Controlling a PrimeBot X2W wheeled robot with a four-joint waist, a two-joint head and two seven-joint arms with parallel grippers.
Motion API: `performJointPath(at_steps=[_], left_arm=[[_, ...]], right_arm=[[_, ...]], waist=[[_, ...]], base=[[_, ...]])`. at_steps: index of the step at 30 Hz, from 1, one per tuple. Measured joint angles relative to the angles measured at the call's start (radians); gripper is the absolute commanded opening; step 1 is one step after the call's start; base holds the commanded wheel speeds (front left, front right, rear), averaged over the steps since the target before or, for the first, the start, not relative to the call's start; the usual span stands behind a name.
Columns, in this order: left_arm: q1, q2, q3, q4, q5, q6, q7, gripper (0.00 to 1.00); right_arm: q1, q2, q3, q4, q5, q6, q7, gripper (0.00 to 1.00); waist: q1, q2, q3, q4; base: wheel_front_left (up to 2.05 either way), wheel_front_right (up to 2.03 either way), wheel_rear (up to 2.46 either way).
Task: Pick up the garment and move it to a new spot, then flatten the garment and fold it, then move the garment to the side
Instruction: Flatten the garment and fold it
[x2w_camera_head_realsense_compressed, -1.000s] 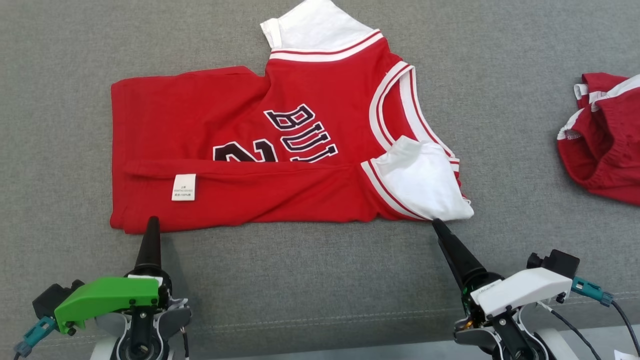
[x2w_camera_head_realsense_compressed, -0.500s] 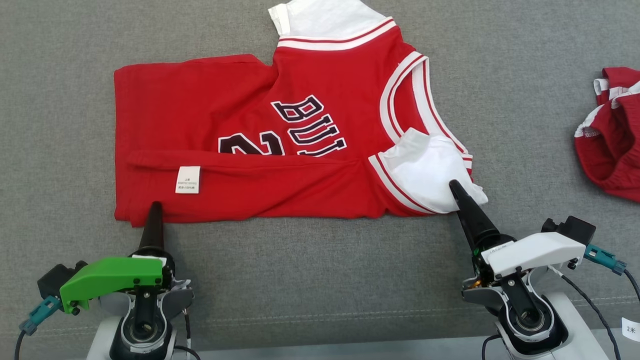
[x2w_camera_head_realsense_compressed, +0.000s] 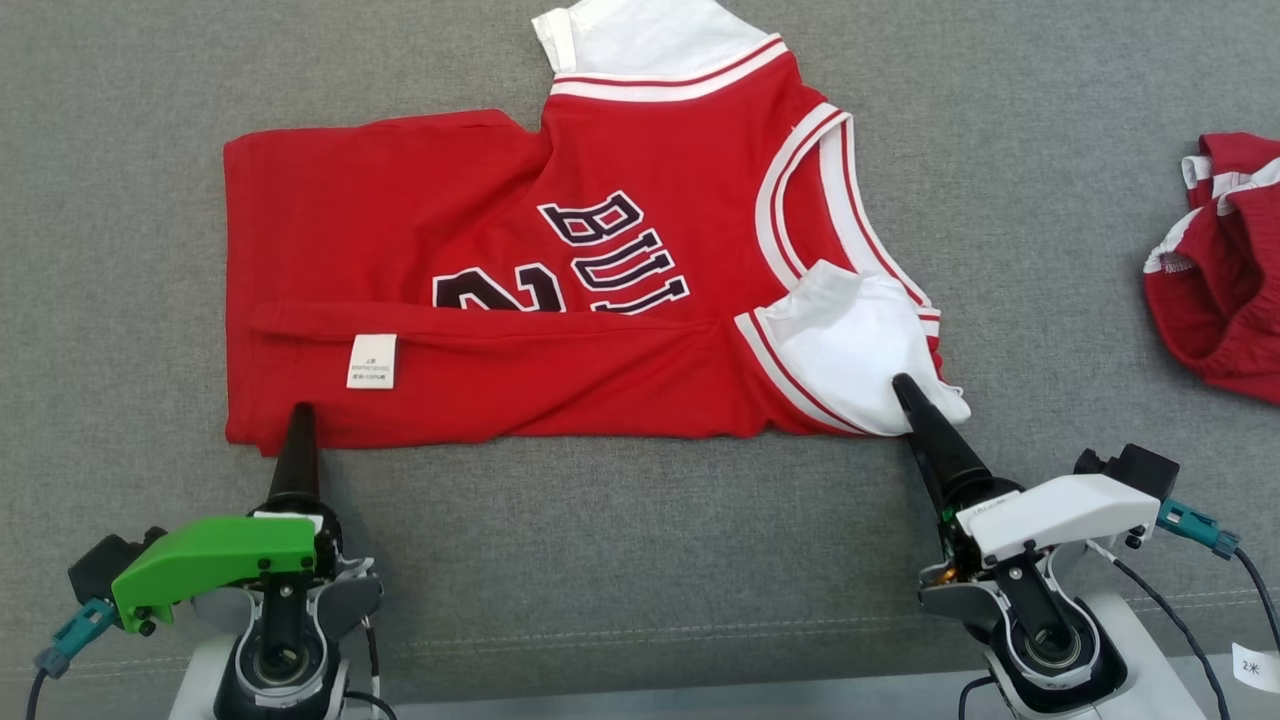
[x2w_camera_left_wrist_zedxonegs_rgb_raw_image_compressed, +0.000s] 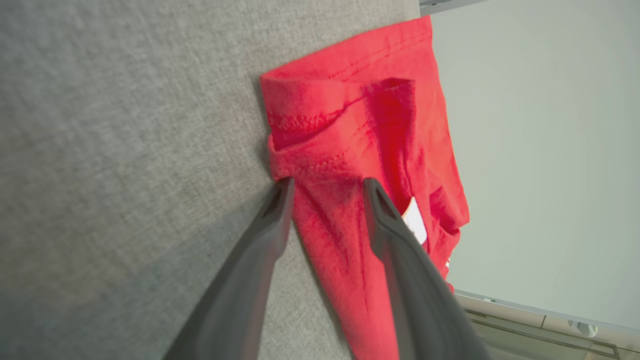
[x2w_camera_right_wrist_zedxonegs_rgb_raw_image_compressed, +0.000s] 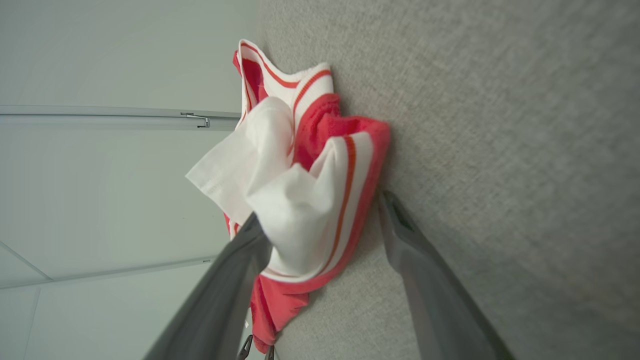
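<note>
Left gripper sits at the red jersey's near hem corner, right gripper at its white sleeve. Head view: jersey lies flat on grey cloth, long axis left-right, just fwd of both arms. L wrist view: jaws apart, straddling the hem edge, not clamped. R wrist view: jaws wide, sleeve bunched between them, which you can't read from above.

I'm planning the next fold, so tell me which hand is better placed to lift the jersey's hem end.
Probably the left hand, open, straddling the hem corner of the jersey; the right hand is at the white sleeve, the opposite end.
</note>
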Motion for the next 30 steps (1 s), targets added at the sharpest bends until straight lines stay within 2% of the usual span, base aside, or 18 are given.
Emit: performJointPath(at_steps=[3,5,6,8,9,30], left_arm=[[0.017,0.000,-0.015,-0.018,-0.005,-0.005,0.004,0.78],[0.023,0.000,-0.032,-0.026,-0.005,-0.007,0.009,0.86],[0.023,0.000,-0.037,-0.030,-0.004,-0.007,0.009,0.86],[0.024,0.001,-0.047,-0.039,0.000,-0.007,0.011,0.98],[0.025,0.001,-0.050,-0.043,0.004,-0.007,0.015,1.00],[0.028,0.024,-0.022,-0.018,0.019,-0.007,0.013,1.00]], right_arm=[[0.000,0.001,0.001,0.006,0.000,0.006,-0.004,1.00],[0.000,0.001,-0.003,0.007,0.001,0.009,-0.011,1.00],[0.000,0.001,-0.002,0.010,0.001,0.009,-0.011,1.00],[0.000,0.002,0.000,0.013,0.001,0.009,-0.011,1.00],[0.000,0.001,0.001,0.014,0.001,0.010,-0.011,1.00],[-0.023,0.003,0.023,0.039,0.000,0.026,-0.013,1.00]], waist=[[0.0000,0.0000,-0.003,-0.003],[0.0000,0.0000,-0.003,0.000],[0.0000,0.0000,-0.003,0.002],[0.0000,0.0000,-0.003,0.003],[0.0000,0.0000,-0.002,0.004],[0.0000,0.0000,0.007,-0.007]], base=[[0.00,0.00,0.00],[0.00,0.00,0.00],[0.00,0.00,0.00],[0.00,0.00,0.00],[0.00,0.00,0.00],[0.00,0.00,0.00]])
